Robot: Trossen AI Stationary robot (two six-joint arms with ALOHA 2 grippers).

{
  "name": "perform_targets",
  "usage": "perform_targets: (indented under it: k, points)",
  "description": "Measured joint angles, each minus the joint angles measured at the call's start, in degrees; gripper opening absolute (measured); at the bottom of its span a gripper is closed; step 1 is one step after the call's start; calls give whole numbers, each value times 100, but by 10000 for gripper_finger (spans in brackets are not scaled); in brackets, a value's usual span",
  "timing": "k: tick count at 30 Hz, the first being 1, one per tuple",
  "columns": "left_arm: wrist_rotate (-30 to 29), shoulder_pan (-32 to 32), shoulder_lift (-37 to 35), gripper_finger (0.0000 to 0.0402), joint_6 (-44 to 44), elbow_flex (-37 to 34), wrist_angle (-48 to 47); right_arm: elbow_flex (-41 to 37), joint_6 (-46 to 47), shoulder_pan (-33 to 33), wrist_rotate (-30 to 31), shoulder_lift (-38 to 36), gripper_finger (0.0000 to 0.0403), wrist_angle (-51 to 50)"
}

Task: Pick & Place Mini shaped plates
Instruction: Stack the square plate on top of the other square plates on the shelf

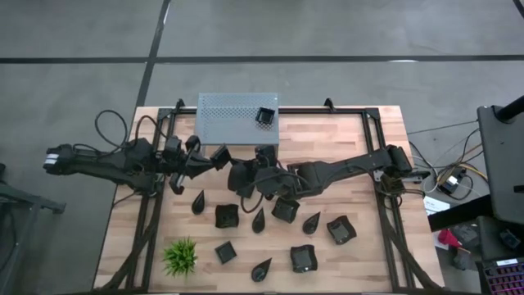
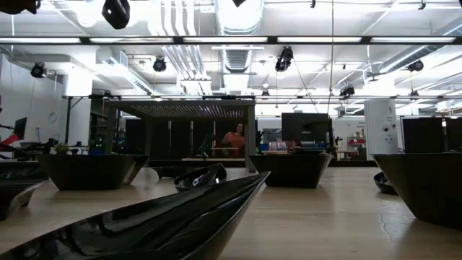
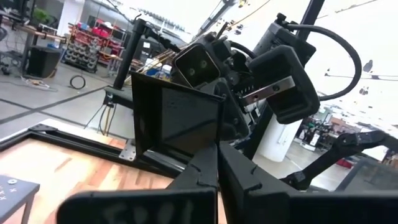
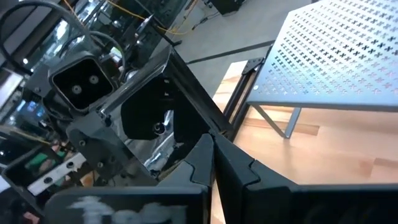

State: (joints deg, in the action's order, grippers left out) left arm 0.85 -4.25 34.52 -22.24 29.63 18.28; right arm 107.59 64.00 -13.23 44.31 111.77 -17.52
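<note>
A square black glossy plate (image 3: 177, 118) is held in the air between both grippers, above the table's middle (image 1: 236, 170). My left gripper (image 3: 217, 155) comes from the left and is shut on it. My right gripper (image 4: 211, 152) comes from the right and is shut on the same plate (image 4: 158, 118). Another square plate (image 1: 266, 117) rests on the grey perforated platform (image 1: 233, 119). Several more square and teardrop plates lie on the near half of the table, such as a square one (image 1: 227, 215) and a teardrop one (image 1: 259, 220). My left gripper pinches the square plate by one edge of its rim (image 3: 208, 149) between the two shut fingers. The plate stands on edge beyond the fingertips, lifted clear of the table. My right gripper pinches the same plate by a rim edge (image 4: 202, 140) between its two shut fingers, from the opposite side. The plate's hollow face shows towards this wrist camera.
The platform stands at the table's far edge. A small spiky green plant (image 1: 180, 256) sits near the near-left corner. In the low view a teardrop plate (image 2: 180, 217) lies close in front, with square plates (image 2: 94, 170) (image 2: 292, 170) behind. Black frame rails (image 1: 385, 205) run along the table's sides.
</note>
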Motion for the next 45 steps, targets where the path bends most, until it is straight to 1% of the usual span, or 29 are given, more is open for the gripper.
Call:
perform_targets:
  k: [4,6,10,18,21,24,27,30,38,43,45]
  points:
    - [154,-6,-21,1,-49,0,7,0,-232,2,-266,0,11,-4]
    - [211,-9,-35,1,-93,0,11,0,-292,2,-412,0,20,-9]
    - [340,-9,-65,0,-216,0,11,0,-236,2,-671,0,59,-31]
    - [435,-9,-184,0,-336,0,-14,0,-211,-49,-788,0,151,-225]
    - [436,-9,-272,1,-349,0,-16,-2,-226,-81,-892,0,173,-268]
    - [436,-7,-387,1,-367,9,-126,-2,-85,-131,-918,0,184,-507]
    - [438,-7,-484,1,-331,144,-679,-2,128,-186,-995,0,187,-893]
    - [452,-7,-516,1,-203,332,-1432,-2,340,-262,-1034,0,185,-1223]
    - [537,-9,-500,0,127,895,-3101,-2,689,-448,-1051,-80,178,-1871]
    - [556,-9,-394,0,258,1155,-3995,-2,806,-466,-1047,-209,177,-2022]
    - [565,-9,-346,0,336,1194,-4177,-2,801,-466,-1024,-255,174,-2070]
